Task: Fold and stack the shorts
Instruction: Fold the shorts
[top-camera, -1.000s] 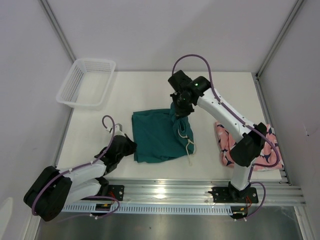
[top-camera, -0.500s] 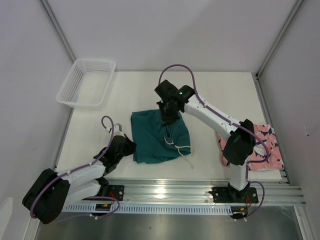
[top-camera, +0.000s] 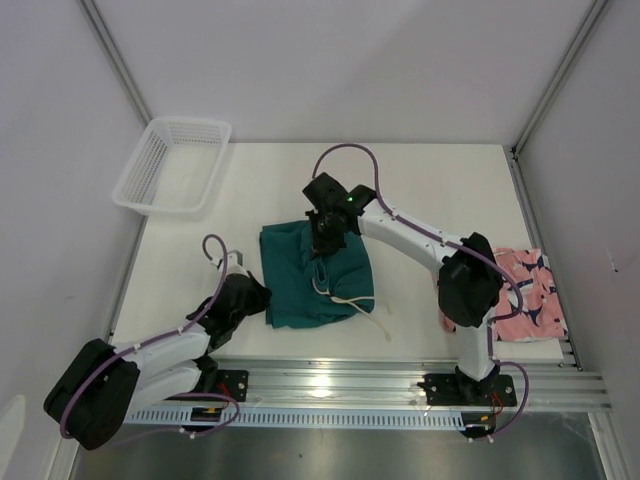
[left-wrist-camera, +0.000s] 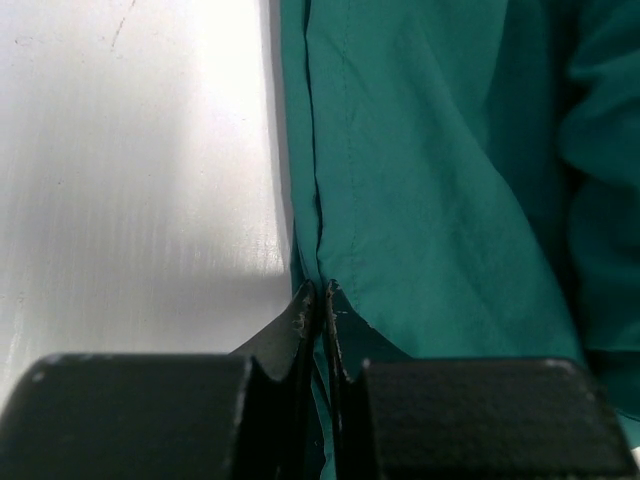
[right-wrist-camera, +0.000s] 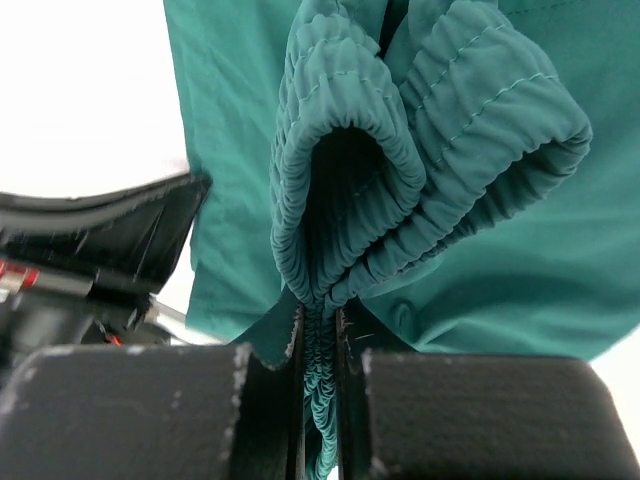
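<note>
The teal green shorts (top-camera: 315, 275) lie mid-table with a pale drawstring (top-camera: 352, 300) trailing at the near right. My right gripper (top-camera: 323, 228) is shut on their gathered elastic waistband (right-wrist-camera: 340, 180) and holds it lifted over the fabric. My left gripper (top-camera: 262, 293) is shut on the near left hem of the teal shorts (left-wrist-camera: 420, 180), low on the table. The salmon-pink shark-print shorts (top-camera: 525, 295) lie at the right edge, partly behind the right arm.
A white mesh basket (top-camera: 170, 165) stands at the far left corner. The table surface (top-camera: 450, 190) is white, with a metal rail (top-camera: 400, 385) along the near edge. Side walls close in at left and right.
My right gripper has carried the waistband leftward across the teal shorts, folding the right part over. The left gripper has stayed put.
</note>
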